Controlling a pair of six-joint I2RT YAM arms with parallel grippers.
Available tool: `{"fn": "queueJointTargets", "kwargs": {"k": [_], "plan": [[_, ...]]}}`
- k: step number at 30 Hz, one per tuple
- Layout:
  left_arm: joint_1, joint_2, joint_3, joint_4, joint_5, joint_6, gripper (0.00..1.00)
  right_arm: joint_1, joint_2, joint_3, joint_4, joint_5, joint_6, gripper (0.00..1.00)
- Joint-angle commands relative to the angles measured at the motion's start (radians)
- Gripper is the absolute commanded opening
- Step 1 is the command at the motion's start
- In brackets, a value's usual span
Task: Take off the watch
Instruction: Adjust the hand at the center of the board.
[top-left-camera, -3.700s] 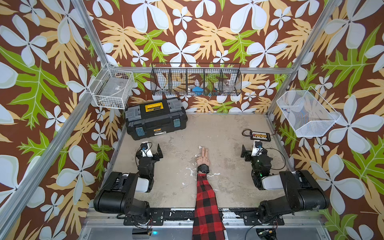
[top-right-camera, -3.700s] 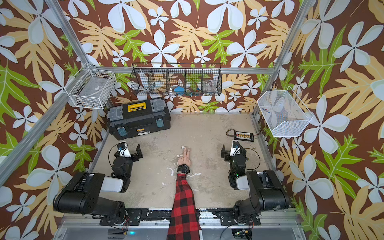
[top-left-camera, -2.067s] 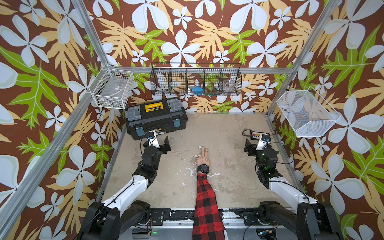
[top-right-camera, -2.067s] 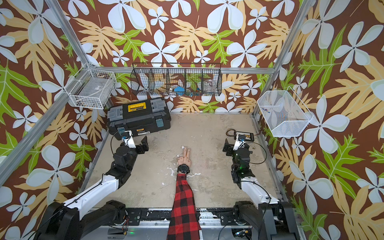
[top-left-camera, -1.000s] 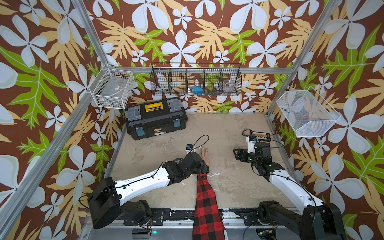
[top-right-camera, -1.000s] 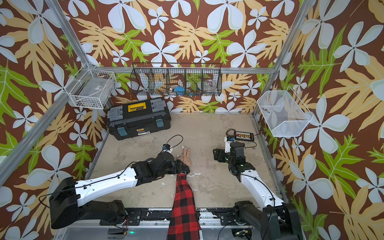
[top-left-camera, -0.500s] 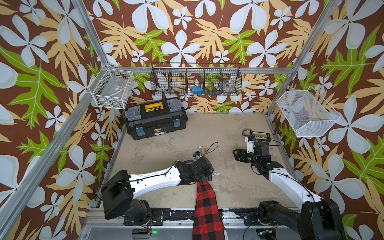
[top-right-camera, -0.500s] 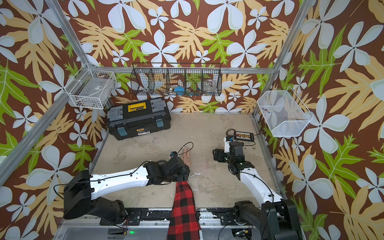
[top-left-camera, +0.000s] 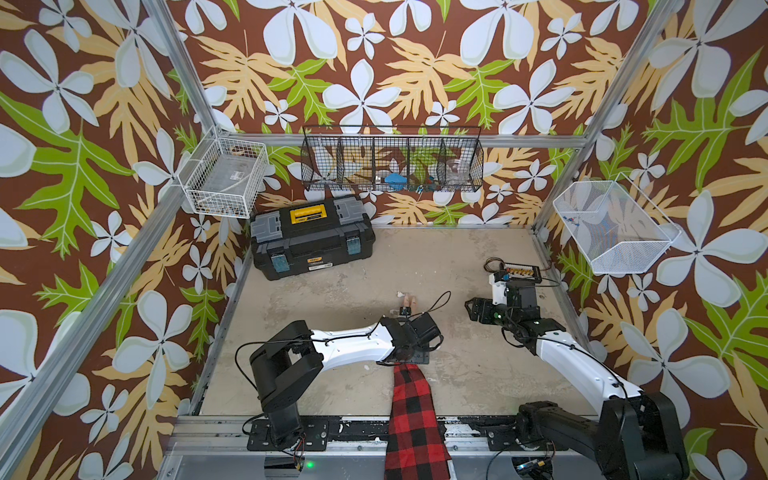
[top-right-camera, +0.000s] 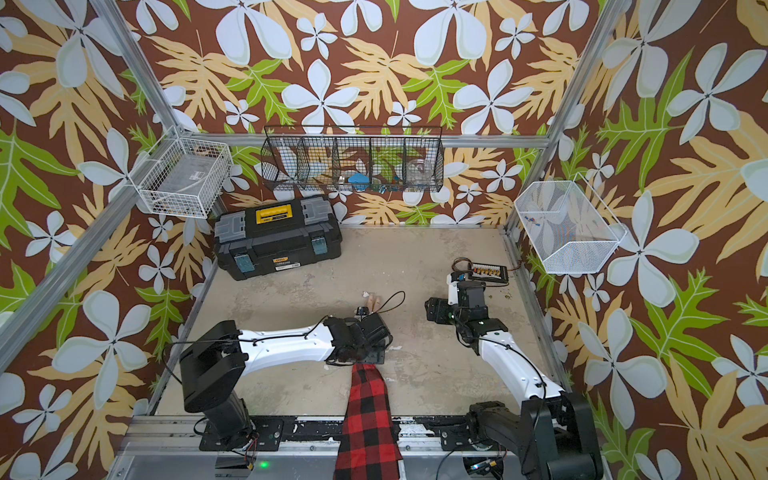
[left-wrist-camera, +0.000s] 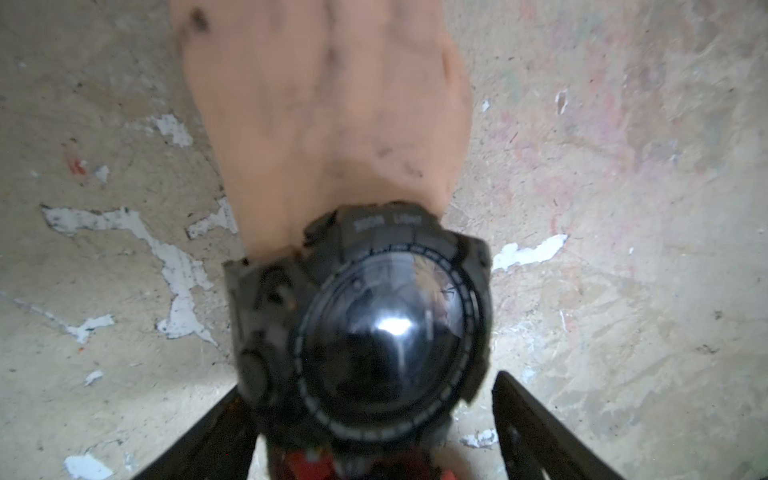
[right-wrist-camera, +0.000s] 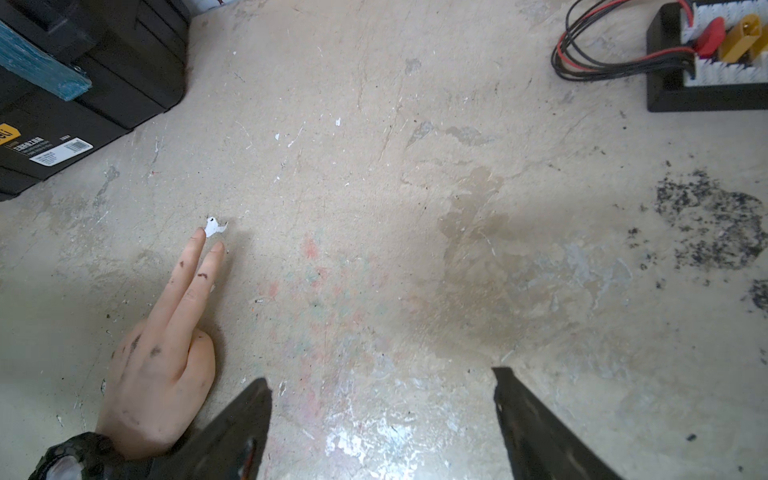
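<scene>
watch (left-wrist-camera: 361, 332): matt rubbery case, glossy face | table (right-wrist-camera: 374, 166): rough, chipped, scuffed | sleeve (top-left-camera: 411, 399): matt plaid cloth

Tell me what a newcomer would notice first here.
A person's arm in a red-and-black plaid sleeve lies on the table, reaching in from the near edge between the two robot arms. The left gripper hangs right over the black watch, open jaws either side of it, and the watch fills the left wrist view. Loud floral wallpaper covers every wall around the cell.
</scene>
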Motion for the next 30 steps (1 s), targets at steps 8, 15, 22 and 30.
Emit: {"fn": "queueJointTargets", "kwargs": {"k": [8,15,22,30], "plan": [[0.026,0.020,-0.034,0.049,0.030,0.040,0.72,0.009,-0.028,0.007,-0.048,0.081,0.058,0.88],[0.026,-0.016,-0.090,0.130,0.064,0.040,0.59,0.034,-0.019,0.007,-0.048,0.008,0.099,0.83],[0.026,-0.111,-0.182,0.241,0.079,0.054,0.49,0.084,0.003,-0.026,0.061,-0.197,0.163,0.83],[0.025,-0.240,-0.268,0.358,0.097,0.064,0.38,0.171,0.057,-0.105,0.342,-0.419,0.303,0.84]]}}
